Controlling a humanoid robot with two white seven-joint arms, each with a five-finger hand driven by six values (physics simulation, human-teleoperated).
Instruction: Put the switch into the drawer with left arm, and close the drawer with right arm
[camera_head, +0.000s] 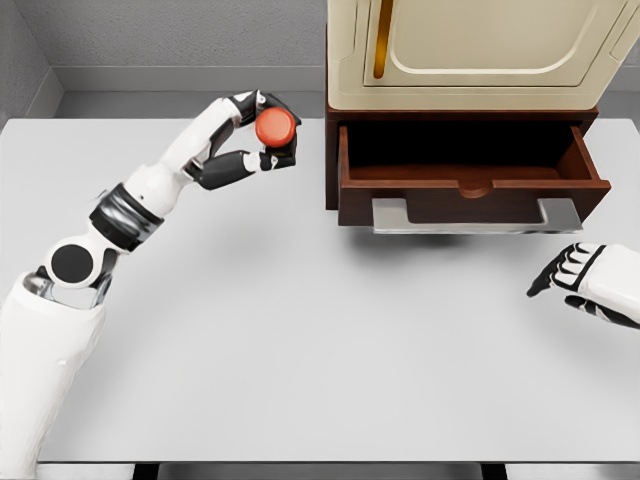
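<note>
Right hand (590, 283) rests with fingers relaxed; left hand (250, 140) grips red switch (275, 128) beside open drawer (470, 185).

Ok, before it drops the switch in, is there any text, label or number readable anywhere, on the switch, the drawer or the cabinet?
None: no readable text in the head view.
Switch, held in the left hand: plain red button, no marking.
Drawer, open: bare wood, plain metal handle.
Cream cabinet above: no label or number.
</note>
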